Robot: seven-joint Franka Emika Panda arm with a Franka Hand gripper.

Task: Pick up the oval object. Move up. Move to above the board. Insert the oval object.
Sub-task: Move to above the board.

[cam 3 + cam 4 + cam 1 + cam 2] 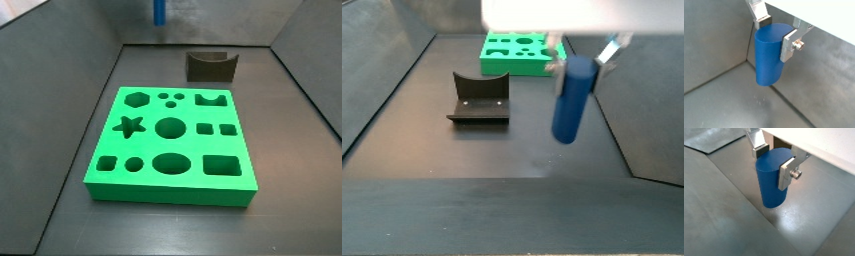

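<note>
Gripper (777, 34) clamped on the oval object (769, 55), silver fingers (789, 46) pressing its upper sides in both wrist views. Peg hangs upright, clear of the grey floor (724, 107); in a side view it sits right of centre (573, 98), lower end above the floor. In a side view only a blue sliver shows at top edge (158, 11). The board (171, 142) lies flat mid-frame, well apart from the peg; holes incl. star, hexagon, circles, squares. Dark notched block (210, 65) sits beyond the board's far edge, upper centre.
</note>
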